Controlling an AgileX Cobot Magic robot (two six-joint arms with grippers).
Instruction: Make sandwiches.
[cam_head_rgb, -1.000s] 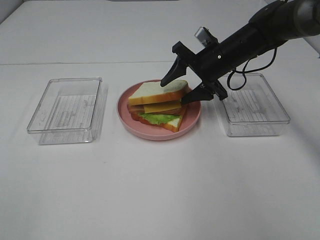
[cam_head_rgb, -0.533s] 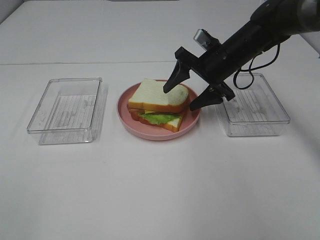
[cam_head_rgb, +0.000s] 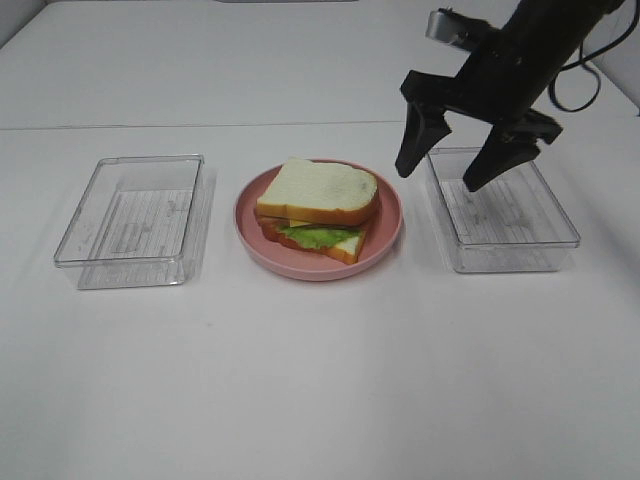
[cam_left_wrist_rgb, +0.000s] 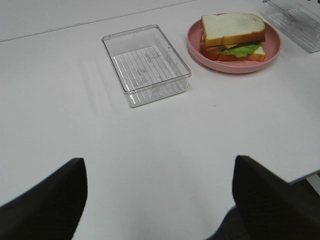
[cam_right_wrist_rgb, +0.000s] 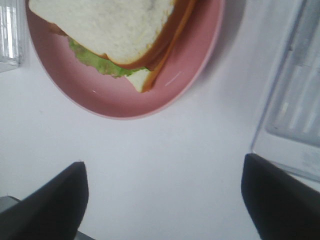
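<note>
A stacked sandwich (cam_head_rgb: 318, 207) of white bread, yellow cheese and green lettuce rests on the pink plate (cam_head_rgb: 385, 235) at the table's middle. It also appears in the left wrist view as the sandwich (cam_left_wrist_rgb: 233, 36) and in the right wrist view as the sandwich (cam_right_wrist_rgb: 115, 35). My right gripper (cam_head_rgb: 447, 168) hangs open in the air, above and to the right of the plate, over the far-left corner of the right tray, holding nothing. My left gripper (cam_left_wrist_rgb: 160, 192) is open over bare table, far from the sandwich, and is outside the high view.
One clear plastic tray (cam_head_rgb: 135, 220) stands left of the plate and another clear tray (cam_head_rgb: 505, 210) right of it. Both look empty. The white table (cam_head_rgb: 320, 380) stretches wide in front.
The right gripper let go of the top bread slice, which settled flat on the stack. It then opened wider, rose and swung right toward the right tray.
</note>
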